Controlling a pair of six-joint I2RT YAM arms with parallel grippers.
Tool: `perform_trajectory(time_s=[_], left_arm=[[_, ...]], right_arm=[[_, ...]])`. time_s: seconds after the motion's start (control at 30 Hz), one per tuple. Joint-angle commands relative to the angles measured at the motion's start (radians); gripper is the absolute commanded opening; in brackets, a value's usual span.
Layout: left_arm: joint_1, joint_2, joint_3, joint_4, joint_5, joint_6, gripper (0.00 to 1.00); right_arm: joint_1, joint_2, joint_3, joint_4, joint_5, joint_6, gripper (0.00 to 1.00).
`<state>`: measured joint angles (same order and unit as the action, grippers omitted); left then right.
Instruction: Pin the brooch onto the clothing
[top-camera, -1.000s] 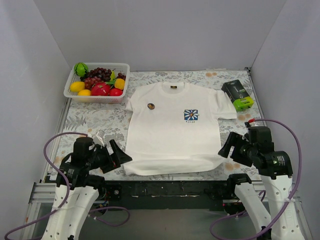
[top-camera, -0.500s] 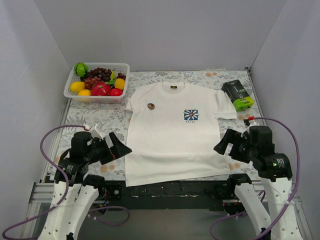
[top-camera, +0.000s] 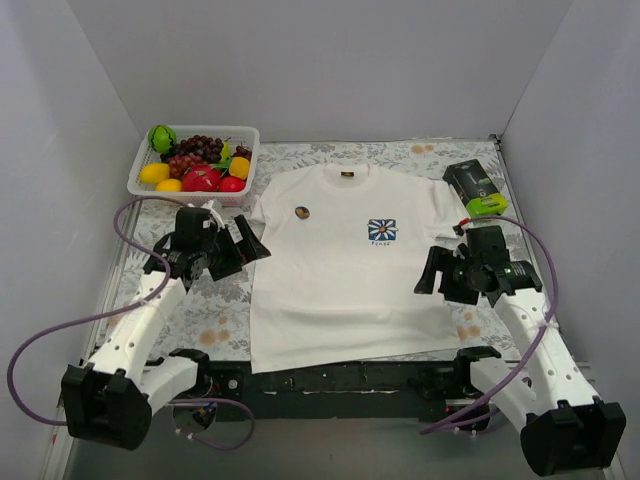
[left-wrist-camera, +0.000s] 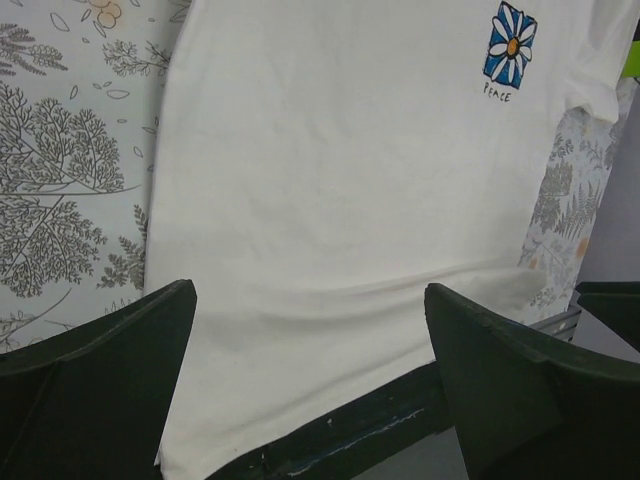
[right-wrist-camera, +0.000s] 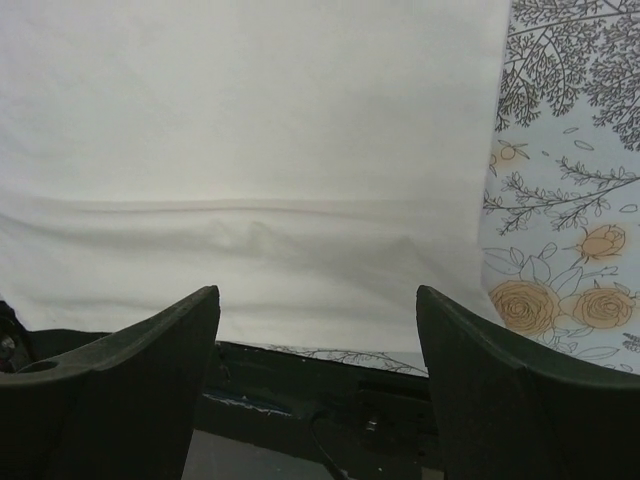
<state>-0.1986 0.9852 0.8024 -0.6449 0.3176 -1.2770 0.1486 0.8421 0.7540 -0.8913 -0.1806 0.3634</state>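
The clothing, a white T-shirt (top-camera: 340, 270), lies flat on the floral cloth, with a blue flower logo (top-camera: 381, 230) on its chest. On its other chest side sits the brooch (top-camera: 302, 212), a tiny dark round disc. My left gripper (top-camera: 252, 243) hovers open by the shirt's left sleeve, a little below and left of the brooch. At the shirt's right edge, my right gripper (top-camera: 428, 277) is open and empty too. The left wrist view shows the shirt (left-wrist-camera: 340, 200) and logo (left-wrist-camera: 511, 42) beyond open fingers (left-wrist-camera: 120, 370). White fabric (right-wrist-camera: 250, 150) fills the right wrist view.
A white basket (top-camera: 140, 176) of fruit stands at the back left. A dark and green box (top-camera: 475, 189) lies at the back right by the sleeve. The table's dark front rail (top-camera: 340, 378) runs under the shirt's hem. Grey walls enclose three sides.
Both arms have left the shirt's hem corners and moved away from the front edge, the left one up to the sleeve. Both grippers opened wider. The hem now lies flatter.
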Motion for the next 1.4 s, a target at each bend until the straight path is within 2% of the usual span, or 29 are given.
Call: perform_trajectory(time_s=[0.0,0.07,0.13,0.2,0.23,0.3,0.37,0.4,0.47,0.5,0.57,0.6,0.73,1.03,1.37], left_arm=[[-0.042,0.111,0.083,0.128,-0.05,0.041,0.98],[-0.074,0.211,0.113,0.139,-0.08,0.047,0.98],[-0.154,0.28,0.179,0.148,-0.158,0.065,0.98],[-0.223,0.401,0.256,0.131,-0.19,0.077,0.98],[-0.242,0.441,0.276,0.128,-0.196,0.073,0.98],[-0.265,0.519,0.294,0.145,-0.177,0.058,0.98],[-0.275,0.544,0.291,0.18,-0.16,0.047,0.98],[-0.278,0.565,0.285,0.191,-0.155,0.036,0.98],[-0.279,0.586,0.288,0.208,-0.147,0.028,0.98],[-0.279,0.608,0.293,0.209,-0.144,0.024,0.98],[-0.279,0.632,0.297,0.224,-0.126,0.019,0.98],[-0.28,0.653,0.302,0.232,-0.123,0.016,0.98],[-0.285,0.701,0.328,0.251,-0.104,0.008,0.98],[-0.285,0.762,0.35,0.26,-0.097,0.008,0.98],[-0.285,0.774,0.334,0.268,-0.107,0.008,0.98]], right_arm=[[0.061,0.092,0.04,0.127,0.081,-0.032,0.85],[0.113,0.135,0.062,0.164,0.119,-0.026,0.86],[0.169,0.196,0.099,0.196,0.174,-0.015,0.85],[0.287,0.257,0.139,0.187,0.225,0.006,0.85],[0.375,0.281,0.154,0.16,0.243,0.011,0.85],[0.448,0.347,0.171,0.124,0.277,0.035,0.85],[0.514,0.376,0.16,0.086,0.261,0.054,0.78],[0.535,0.371,0.148,0.083,0.251,0.074,0.73],[0.592,0.33,0.104,0.083,0.228,0.104,0.54],[0.609,0.312,0.087,0.087,0.225,0.133,0.39],[0.634,0.284,0.03,0.1,0.216,0.152,0.31],[0.637,0.285,0.013,0.101,0.217,0.158,0.23],[0.66,0.322,-0.039,0.11,0.25,0.183,0.03],[0.758,0.446,-0.079,0.101,0.257,0.232,0.01],[0.847,0.431,-0.107,-0.003,0.198,0.264,0.01]])
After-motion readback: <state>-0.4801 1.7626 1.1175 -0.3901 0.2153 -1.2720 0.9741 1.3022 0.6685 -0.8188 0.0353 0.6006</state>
